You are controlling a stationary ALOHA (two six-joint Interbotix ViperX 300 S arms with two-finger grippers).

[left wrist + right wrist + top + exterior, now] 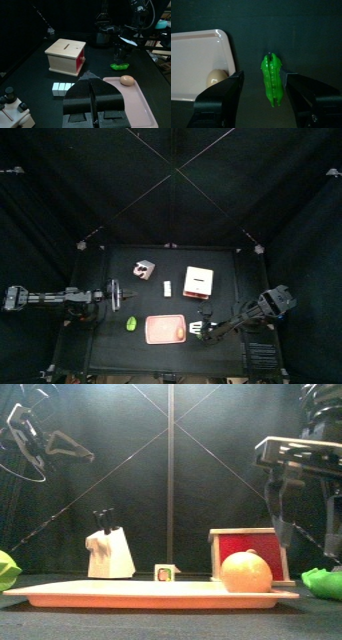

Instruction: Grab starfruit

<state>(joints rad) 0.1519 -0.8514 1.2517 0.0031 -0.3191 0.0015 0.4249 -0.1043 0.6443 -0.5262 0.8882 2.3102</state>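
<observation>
Currently at the approach step, with nothing gripped yet. Starting at the table's left edge: find the left gripper (93, 80) pressed shut on nothing, held above the table, out of the work. Pass a green lump (130, 324) just off the board's left edge. Move on to the pink board (163, 333) near the table's front edge, bare except for the egg (246, 572), lying by the board's right edge, untouched and apart from both arms. Just past that edge, on the table, see a green pod (270, 82), longer, slimmer and brighter than the egg. End at the right gripper (263, 75), spread wide, held above the pod and, as far as can be told, clear of it.

Looks aimed at the right thing, but closing now would shut on air above the pod. Calls next for keeping the jaws apart, lowering until the jaws straddle the pod, then closing gently
</observation>
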